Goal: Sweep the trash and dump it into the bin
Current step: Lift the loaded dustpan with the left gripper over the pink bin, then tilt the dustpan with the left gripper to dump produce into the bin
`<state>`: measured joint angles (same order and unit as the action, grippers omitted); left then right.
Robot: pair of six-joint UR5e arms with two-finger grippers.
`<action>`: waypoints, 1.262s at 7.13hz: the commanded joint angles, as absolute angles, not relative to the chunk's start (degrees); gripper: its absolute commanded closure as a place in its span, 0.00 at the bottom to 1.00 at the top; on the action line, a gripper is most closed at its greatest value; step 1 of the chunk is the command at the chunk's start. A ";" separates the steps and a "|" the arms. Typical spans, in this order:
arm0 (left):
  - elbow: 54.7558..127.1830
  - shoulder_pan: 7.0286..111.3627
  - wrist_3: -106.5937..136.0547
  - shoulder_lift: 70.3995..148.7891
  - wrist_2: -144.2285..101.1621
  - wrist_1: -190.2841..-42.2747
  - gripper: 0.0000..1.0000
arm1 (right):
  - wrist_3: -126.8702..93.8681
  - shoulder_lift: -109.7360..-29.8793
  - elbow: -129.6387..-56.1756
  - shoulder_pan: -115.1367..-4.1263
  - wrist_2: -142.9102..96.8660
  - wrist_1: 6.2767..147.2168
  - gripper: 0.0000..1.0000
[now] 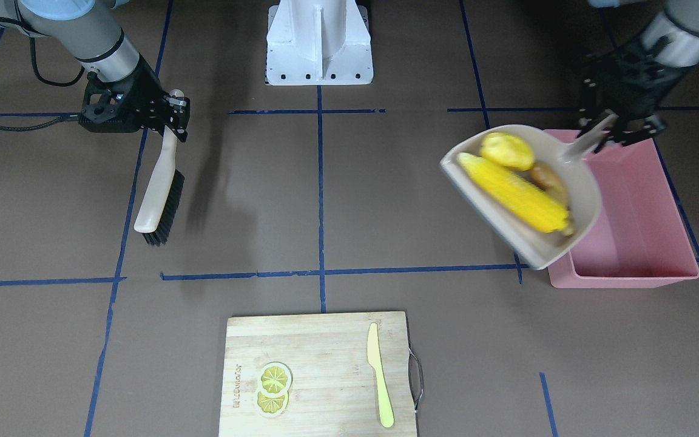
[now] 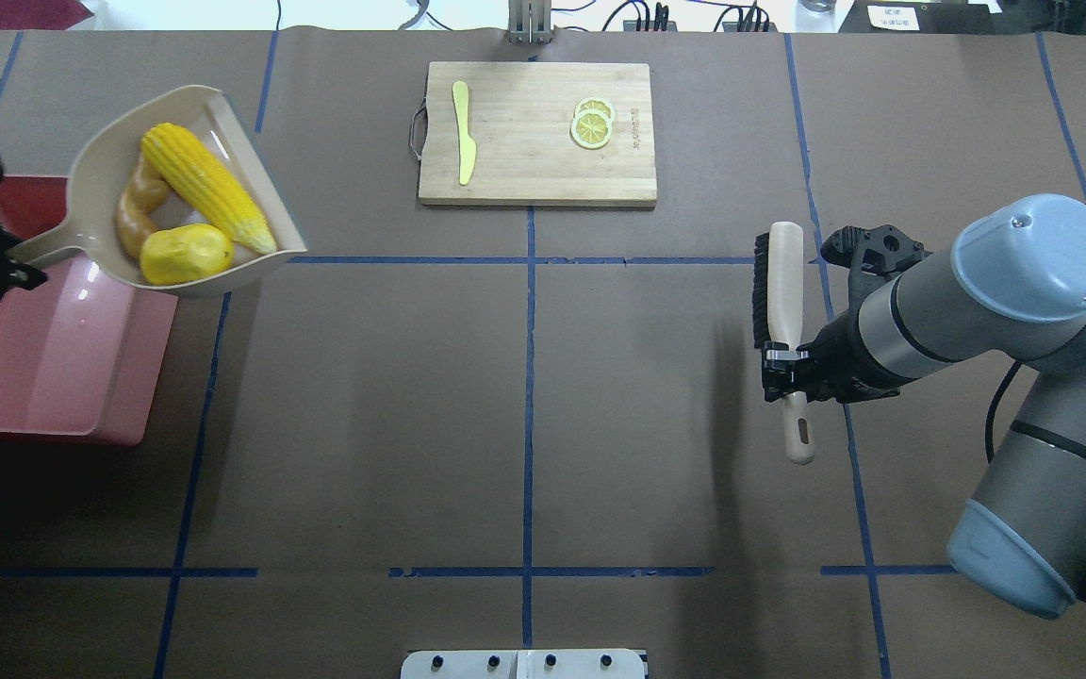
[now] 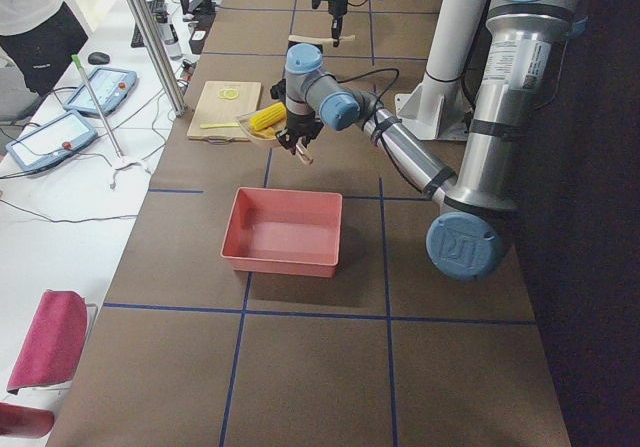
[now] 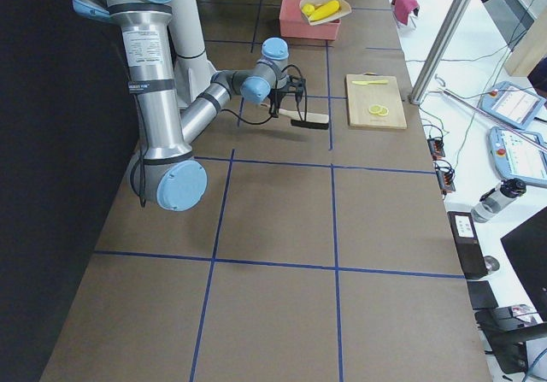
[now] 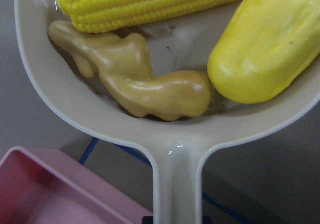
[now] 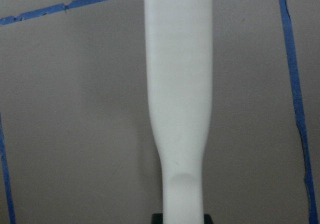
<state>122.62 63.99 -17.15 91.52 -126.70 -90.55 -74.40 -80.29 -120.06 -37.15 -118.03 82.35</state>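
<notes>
Trash (image 2: 187, 203), a corn cob (image 1: 516, 194), potato lump (image 1: 507, 150) and ginger root (image 1: 547, 179), lies in the dustpan (image 1: 585, 182), which the left tool (image 1: 610, 130) squeezes by the handle, lifted at the edge of the bin (image 1: 634, 224), likely for tipping in, while the right tool (image 1: 170, 115) grips the brush (image 1: 158, 194) well apart from the bin, out of the way.

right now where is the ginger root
Overhead view, far left: the ginger root lies in the raised dustpan, next to the corn and potato, by the bin.

— What lies on the brown paper-covered table (image 2: 364, 396) crossed by blue tape lines (image 2: 529, 377)?
— A rectangular bamboo cutting board (image 2: 524, 141), and a pink rectangular plastic tub (image 2: 53, 377) well off to the board's left, nearer the robot.
</notes>
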 commanded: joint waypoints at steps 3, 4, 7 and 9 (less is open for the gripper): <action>116.48 78.21 -45.84 83.67 -125.95 -90.26 1.00 | -74.36 -80.24 -119.62 -37.00 -117.77 82.27 1.00; 115.76 78.22 -48.75 83.93 -122.38 -90.26 1.00 | -74.44 -80.24 -119.62 -37.00 -117.77 82.27 1.00; 115.05 77.70 -64.56 85.42 -104.90 -90.00 1.00 | -74.53 -80.42 -119.62 -36.91 -116.72 82.27 1.00; 115.22 75.95 -68.45 85.52 -99.86 -89.56 1.00 | -74.62 -80.42 -119.01 -36.83 -116.72 82.00 1.00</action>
<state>115.19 77.16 -66.00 85.37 -103.02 -89.82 -74.60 -80.40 -119.35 -36.88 -116.77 82.16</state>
